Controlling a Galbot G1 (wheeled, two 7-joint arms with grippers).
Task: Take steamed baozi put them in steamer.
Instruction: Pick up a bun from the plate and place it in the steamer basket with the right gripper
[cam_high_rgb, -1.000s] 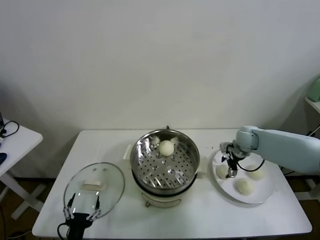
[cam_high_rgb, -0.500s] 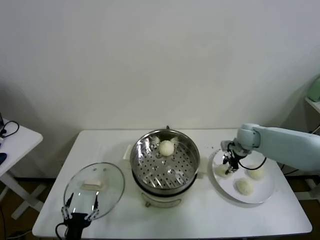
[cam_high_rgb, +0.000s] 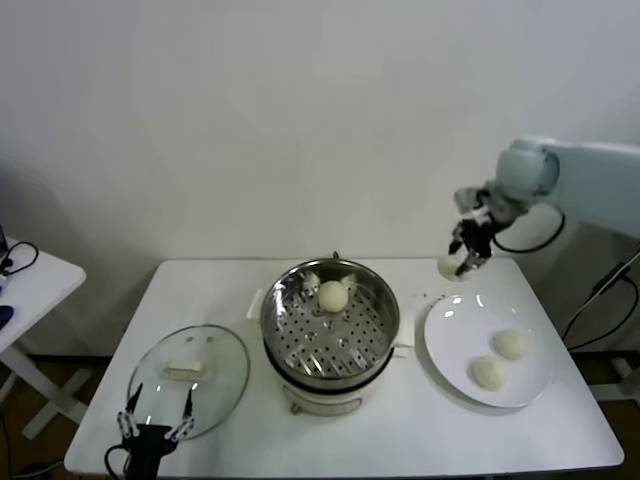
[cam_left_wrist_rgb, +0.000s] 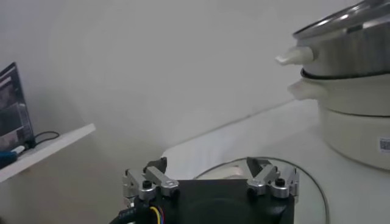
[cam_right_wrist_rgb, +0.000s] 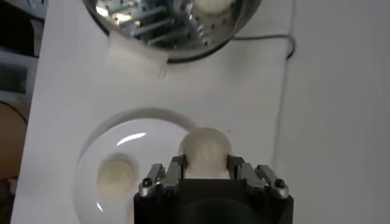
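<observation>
My right gripper is shut on a cream-white baozi, held high in the air above the back edge of the white plate. Two more baozi lie on that plate; the right wrist view shows one. Another baozi rests in the shiny perforated steamer at the table's middle. My left gripper stands open near the front left edge, by the glass lid.
A round glass lid with a cream handle lies flat on the table, left of the steamer. The steamer sits on a white cooker base. A small side table stands off to the left.
The right gripper closed on a baozi on the plate and lifted it up and back. Two baozi now lie on the plate instead of three. The left arm stayed put.
</observation>
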